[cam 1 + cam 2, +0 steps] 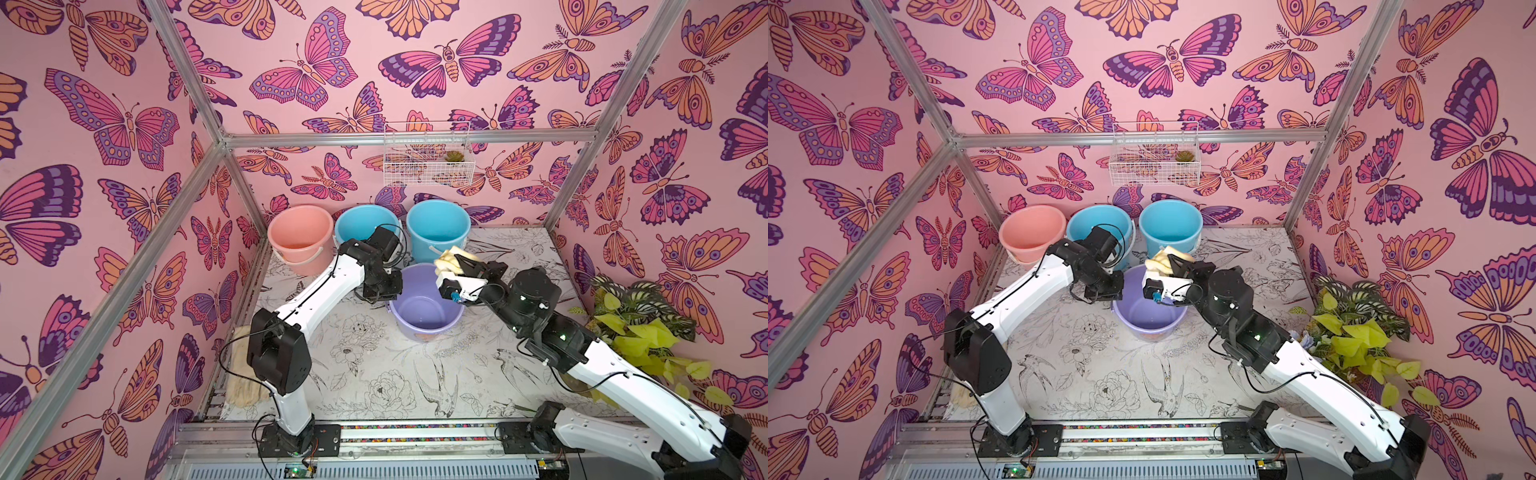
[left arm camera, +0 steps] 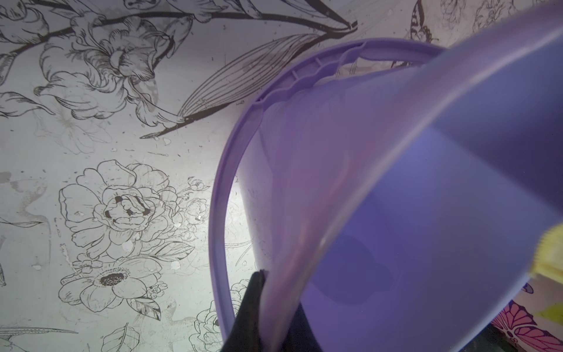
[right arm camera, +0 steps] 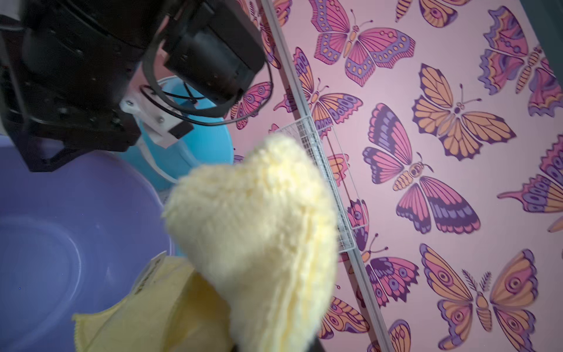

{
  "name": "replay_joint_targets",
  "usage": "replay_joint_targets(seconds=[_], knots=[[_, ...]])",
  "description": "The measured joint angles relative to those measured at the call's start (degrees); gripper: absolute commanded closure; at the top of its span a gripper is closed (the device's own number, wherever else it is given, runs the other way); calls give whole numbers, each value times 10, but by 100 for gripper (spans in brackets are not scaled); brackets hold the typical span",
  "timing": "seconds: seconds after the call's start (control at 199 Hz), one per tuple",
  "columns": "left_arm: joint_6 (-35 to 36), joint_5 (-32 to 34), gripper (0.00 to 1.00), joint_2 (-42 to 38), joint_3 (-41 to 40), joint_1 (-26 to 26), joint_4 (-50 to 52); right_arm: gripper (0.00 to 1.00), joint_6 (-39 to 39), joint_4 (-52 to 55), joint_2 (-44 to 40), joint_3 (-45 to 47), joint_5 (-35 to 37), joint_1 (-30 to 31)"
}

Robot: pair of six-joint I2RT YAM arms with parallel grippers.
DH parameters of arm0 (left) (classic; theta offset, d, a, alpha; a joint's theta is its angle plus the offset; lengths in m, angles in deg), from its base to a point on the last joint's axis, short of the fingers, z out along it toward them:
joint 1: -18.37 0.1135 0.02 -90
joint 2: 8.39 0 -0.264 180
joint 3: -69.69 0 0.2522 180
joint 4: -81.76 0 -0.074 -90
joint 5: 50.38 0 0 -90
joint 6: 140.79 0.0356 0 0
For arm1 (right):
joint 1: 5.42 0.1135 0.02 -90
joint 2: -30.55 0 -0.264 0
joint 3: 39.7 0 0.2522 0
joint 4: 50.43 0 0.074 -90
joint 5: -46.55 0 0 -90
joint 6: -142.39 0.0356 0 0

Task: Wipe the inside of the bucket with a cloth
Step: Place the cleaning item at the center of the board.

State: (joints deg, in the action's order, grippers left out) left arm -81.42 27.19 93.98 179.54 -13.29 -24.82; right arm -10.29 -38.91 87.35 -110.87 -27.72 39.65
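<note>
A purple bucket (image 1: 419, 318) (image 1: 1144, 318) stands mid-table, its mouth facing up. My left gripper (image 1: 387, 298) (image 1: 1116, 296) is at its left rim. In the left wrist view this gripper (image 2: 275, 292) is shut on the bucket wall (image 2: 396, 183), one finger outside and one inside. My right gripper (image 1: 458, 264) (image 1: 1174, 264) hovers over the far right rim, shut on the bunched pale yellow cloth (image 1: 445, 259) (image 1: 1159, 262). In the right wrist view the cloth (image 3: 259, 228) hides the fingers, with the bucket's inside (image 3: 76, 228) beside it.
A pink bucket (image 1: 301, 237) and two blue buckets (image 1: 360, 226) (image 1: 437, 228) line the back wall. A tan rag (image 1: 245, 382) lies at the left edge behind the left arm. A leafy plant (image 1: 640, 328) fills the right side. A wire basket (image 1: 426, 154) hangs on the wall.
</note>
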Motion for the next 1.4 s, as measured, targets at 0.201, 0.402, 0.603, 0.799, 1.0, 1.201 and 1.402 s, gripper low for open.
replay_joint_targets(seconds=[0.201,0.402,0.603,0.799,1.0,1.201,1.402], knots=[[-1,2,82,6,9,18,-1,100,52,-23,-1,-1,128,0],[-3,5,68,6,9,26,-3,100,214,15,-2,6,239,-1],[-3,8,59,4,9,28,-5,100,457,107,9,49,289,-2],[0,28,34,-27,3,28,-9,73,651,156,71,128,277,-3],[6,85,1,-101,-34,28,-11,36,758,157,127,182,252,-4],[6,162,0,-173,-134,30,-40,1,791,146,113,182,238,-15],[4,257,0,-243,-271,41,-96,1,787,145,64,180,215,-75]])
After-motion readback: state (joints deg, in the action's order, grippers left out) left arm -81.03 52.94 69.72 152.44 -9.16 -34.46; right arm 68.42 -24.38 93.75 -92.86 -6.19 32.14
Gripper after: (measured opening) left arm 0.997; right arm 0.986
